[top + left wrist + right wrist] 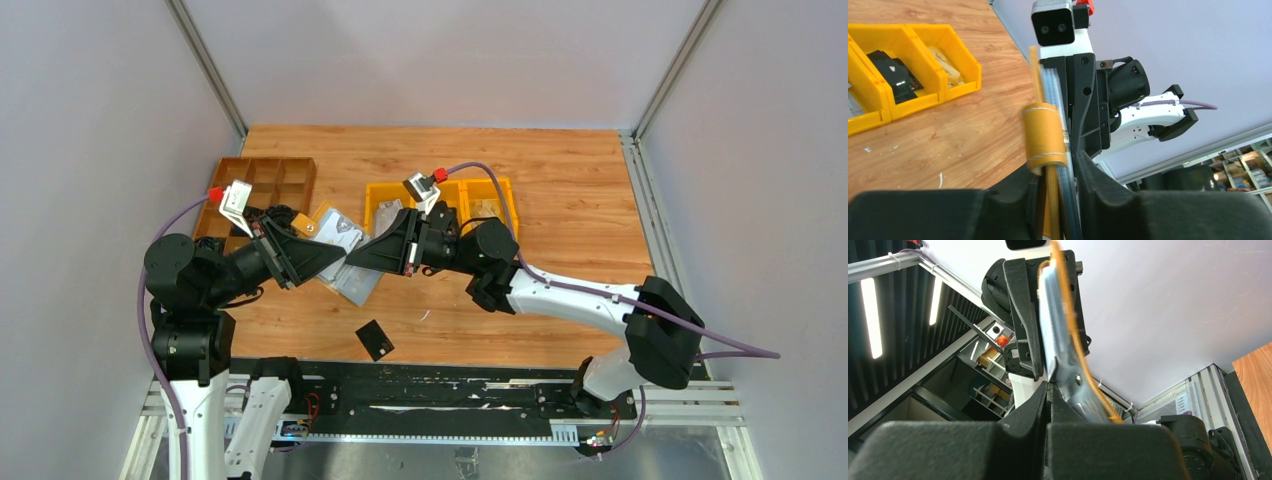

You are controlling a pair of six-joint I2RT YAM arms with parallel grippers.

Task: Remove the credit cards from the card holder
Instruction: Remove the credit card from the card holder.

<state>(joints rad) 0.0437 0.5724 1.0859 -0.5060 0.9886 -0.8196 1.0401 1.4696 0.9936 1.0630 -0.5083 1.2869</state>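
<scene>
Your left fingers (1020,200) grasp the card holder (335,232), held off the tabletop (560,200) toward 9 o'clock of centre. Your right fingers (1023,415) are clenched at its grey edge; cannot tell whether they pinch a card. One black credit card (375,340) lies flat at its 5 o'clock.

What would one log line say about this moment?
wallet: lifted, between both hands | left hand: grips wallet | right hand: pinches its edge | black card: lying on table
</scene>
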